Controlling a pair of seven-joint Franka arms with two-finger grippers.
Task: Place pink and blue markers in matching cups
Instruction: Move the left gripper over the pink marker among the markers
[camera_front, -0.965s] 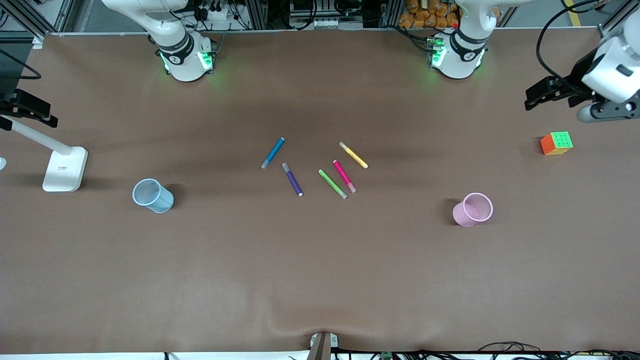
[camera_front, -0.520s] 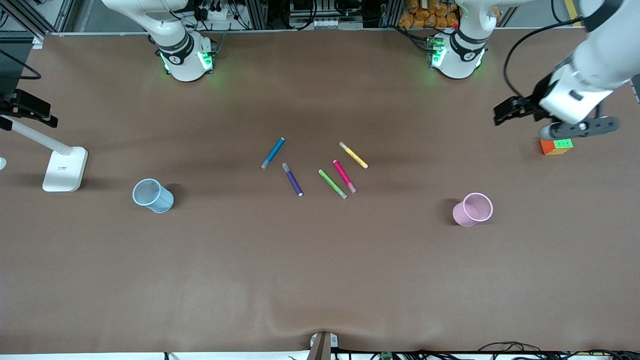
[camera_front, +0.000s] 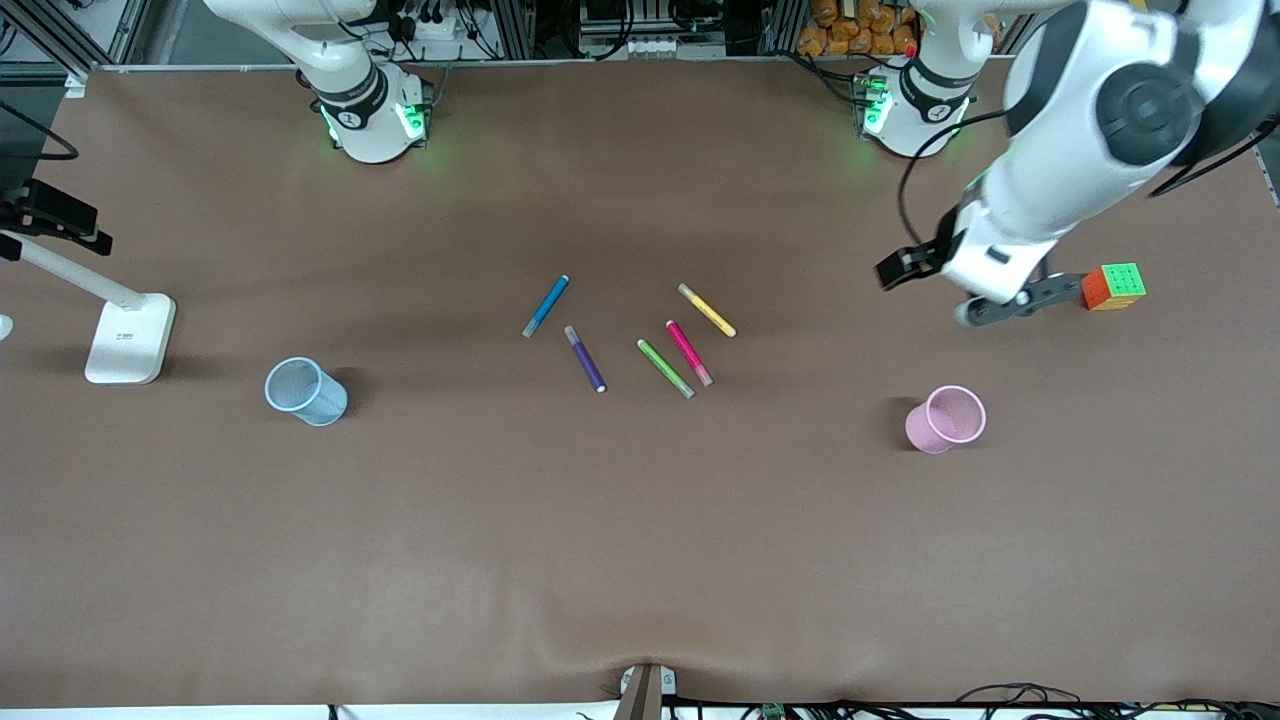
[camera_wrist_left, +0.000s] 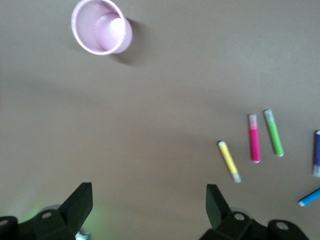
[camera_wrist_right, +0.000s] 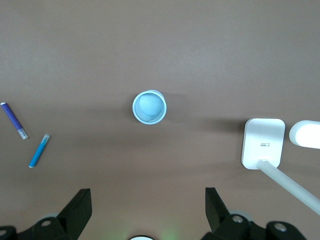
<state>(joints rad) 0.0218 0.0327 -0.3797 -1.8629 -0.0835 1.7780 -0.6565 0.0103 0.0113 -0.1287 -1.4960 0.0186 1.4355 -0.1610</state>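
The pink marker (camera_front: 689, 352) (camera_wrist_left: 254, 137) and the blue marker (camera_front: 546, 305) (camera_wrist_right: 39, 150) lie flat mid-table among other pens. The pink cup (camera_front: 945, 420) (camera_wrist_left: 101, 33) stands upright toward the left arm's end, and the blue cup (camera_front: 305, 391) (camera_wrist_right: 149, 107) toward the right arm's end. Both cups hold nothing. My left gripper (camera_front: 900, 270) (camera_wrist_left: 148, 205) hangs open and holds nothing, over bare table between the left arm's base and the pink cup. My right gripper (camera_wrist_right: 148, 210) is also open with nothing in it, high over the table by the blue cup. It is at the left edge of the front view.
A purple pen (camera_front: 585, 358), a green pen (camera_front: 665, 368) and a yellow pen (camera_front: 707, 310) lie beside the two markers. A colour cube (camera_front: 1113, 286) sits near the left arm's end. A white desk lamp (camera_front: 130, 338) (camera_wrist_right: 263, 142) stands at the right arm's end.
The left arm has swung in from the table's end past the colour cube toward the middle, its gripper still open. Markers, cups and the right arm's view stay as they were.
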